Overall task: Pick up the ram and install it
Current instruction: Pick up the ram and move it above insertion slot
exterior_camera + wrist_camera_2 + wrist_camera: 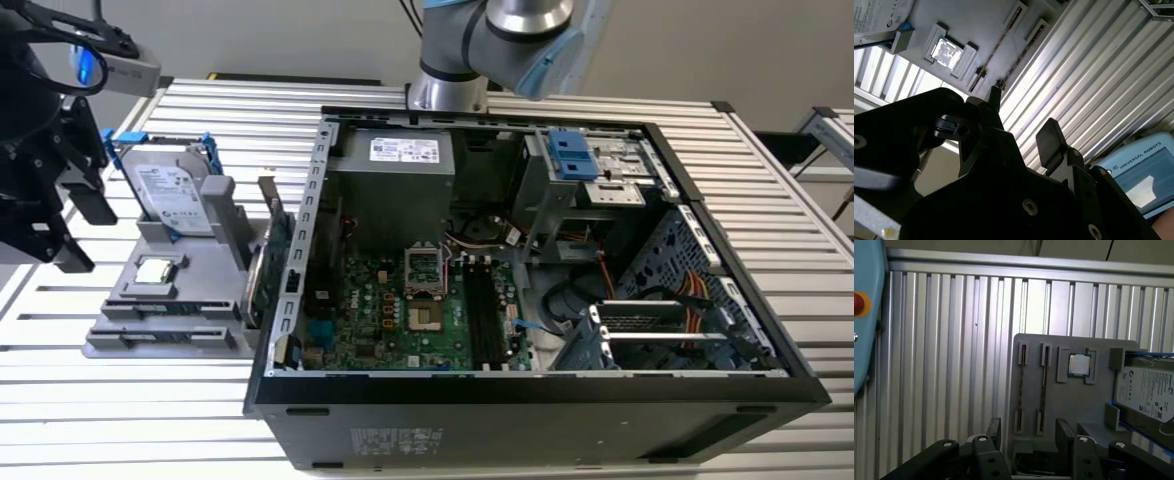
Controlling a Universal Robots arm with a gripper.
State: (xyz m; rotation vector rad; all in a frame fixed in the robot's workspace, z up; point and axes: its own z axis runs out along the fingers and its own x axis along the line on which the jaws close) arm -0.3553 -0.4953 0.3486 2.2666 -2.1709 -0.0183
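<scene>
Gripper (1030, 430) wide open; ram (1043, 390) dead ahead in the grey holder (1079, 410), its length square across the closing line.

Bright glare on the slatted table (1094, 75), tool (1024, 117) in dark silhouette — perhaps backlit — case (534, 425) interior dim.

Black gripper (1028, 423); grey holder (1064, 400); green motherboard (387, 312)

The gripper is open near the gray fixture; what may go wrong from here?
1. The ram stands edge-up and very thin, so the open gripper may close off-centre and tilt it.
2. A second slot lies close beside; the gripper may strike it.
3. The CPU sits near on the same fixture and may be knocked.
</scene>
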